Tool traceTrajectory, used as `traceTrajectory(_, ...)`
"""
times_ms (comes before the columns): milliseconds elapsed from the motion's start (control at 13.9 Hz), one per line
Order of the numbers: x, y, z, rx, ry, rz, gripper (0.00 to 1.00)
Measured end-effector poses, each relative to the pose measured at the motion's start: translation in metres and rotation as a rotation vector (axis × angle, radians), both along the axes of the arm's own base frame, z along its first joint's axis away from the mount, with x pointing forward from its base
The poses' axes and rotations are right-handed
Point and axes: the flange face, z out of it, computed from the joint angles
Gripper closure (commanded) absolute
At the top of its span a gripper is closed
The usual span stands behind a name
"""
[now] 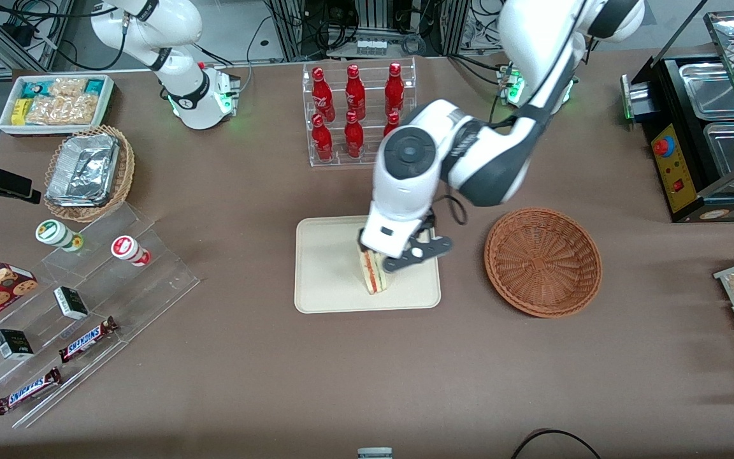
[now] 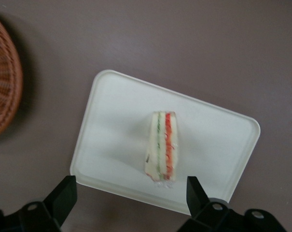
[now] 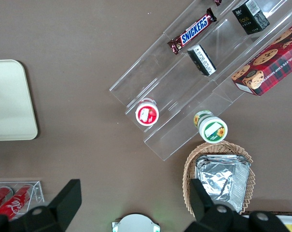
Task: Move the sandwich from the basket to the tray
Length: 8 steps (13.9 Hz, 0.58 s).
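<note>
The tool (image 1: 387,256) hovered directly above the tray (image 1: 329,280), its two black fingers (image 2: 62,195) spread wide and holding nothing; the sandwich (image 2: 161,147) lay below it on the tray, standing on one edge with its striped cut edge upward; the wedge showed pale white bread with a green layer beside a red-orange one; the tray was flat, cream-beige and rectangular, with rounded corners and a low raised rim; the basket (image 1: 543,261), a round, shallow, reddish-brown wicker bowl, sat on the brown surface (image 1: 246,357) beside the tool, toward the working arm's end.
</note>
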Motion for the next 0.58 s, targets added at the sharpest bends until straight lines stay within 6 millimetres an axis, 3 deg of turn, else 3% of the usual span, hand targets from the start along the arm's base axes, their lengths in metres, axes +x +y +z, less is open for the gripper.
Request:
traceTrajectory(288,0.014,0.049,0.006,0.029,0.031,-0.073,0.0)
traceTrajectory(576,0.031,0.119,0.02,0.037,0.04,-0.139,0.0)
